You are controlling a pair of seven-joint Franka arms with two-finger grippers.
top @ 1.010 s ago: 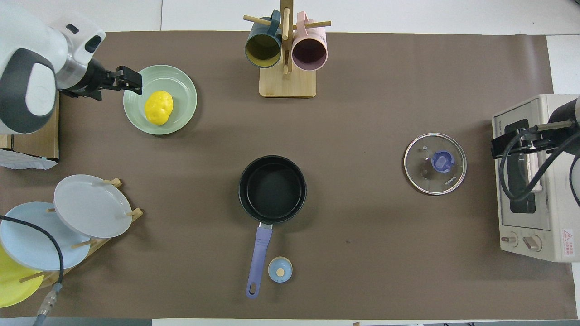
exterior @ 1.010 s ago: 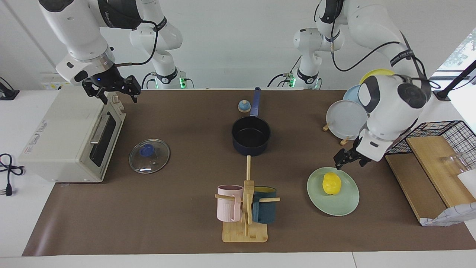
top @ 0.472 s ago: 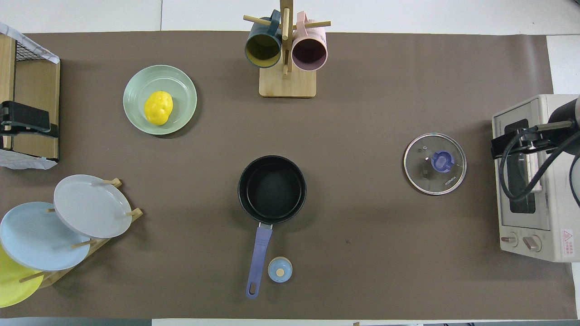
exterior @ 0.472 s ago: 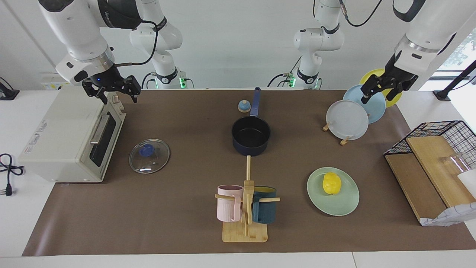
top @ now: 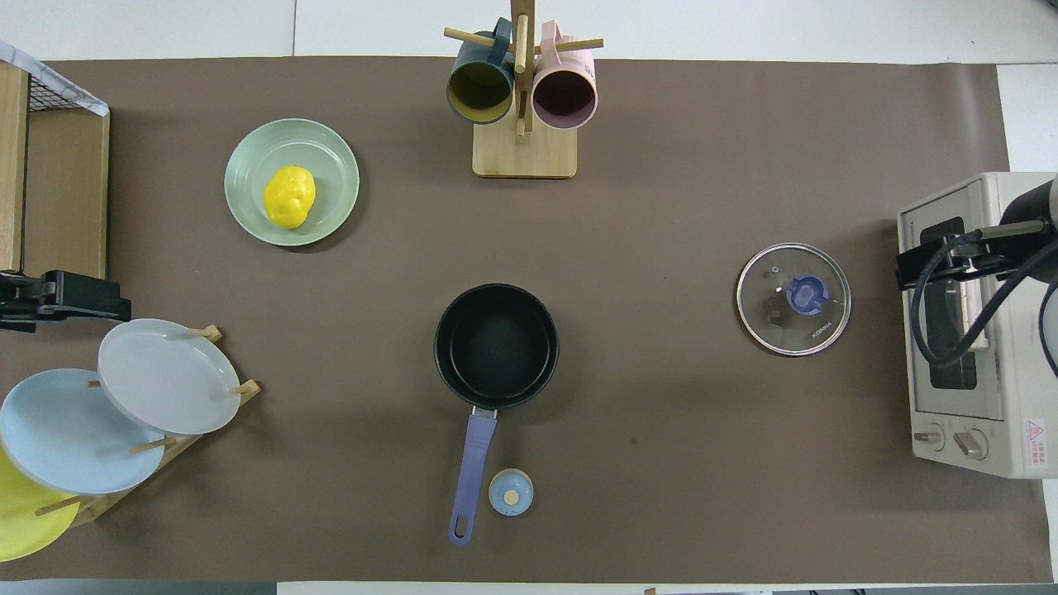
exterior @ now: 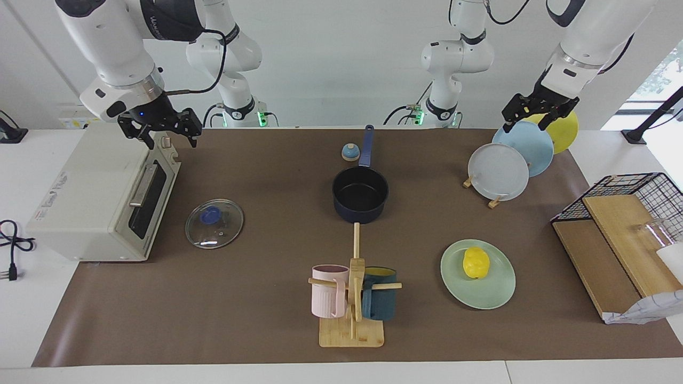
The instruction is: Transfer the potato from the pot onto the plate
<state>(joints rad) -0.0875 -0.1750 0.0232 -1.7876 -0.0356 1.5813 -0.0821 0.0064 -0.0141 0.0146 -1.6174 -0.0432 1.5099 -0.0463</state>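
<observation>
The yellow potato point(exterior: 475, 262) point(top: 289, 196) lies on the mint-green plate point(exterior: 491, 293) point(top: 331, 165) toward the left arm's end of the table. The navy pot point(exterior: 360, 194) point(top: 496, 345) stands empty mid-table, nearer to the robots than the plate, its handle pointing toward them. My left gripper point(exterior: 528, 121) point(top: 116, 307) is open and empty, raised over the plate rack, well apart from the plate. My right gripper point(exterior: 171, 138) point(top: 905, 273) is open and empty, waiting over the toaster oven.
A plate rack point(exterior: 499, 170) holds grey-white, light blue and yellow plates. A mug tree point(exterior: 352, 298) stands beside the mint plate. A glass lid point(exterior: 214, 223) lies by the toaster oven point(exterior: 101, 197). A wire basket with wooden boards point(exterior: 613, 240) is at the left arm's end.
My left gripper has risen from beside the mint plate and drawn back toward the robots, over the plate rack. The potato stays on the plate. The right arm has not moved.
</observation>
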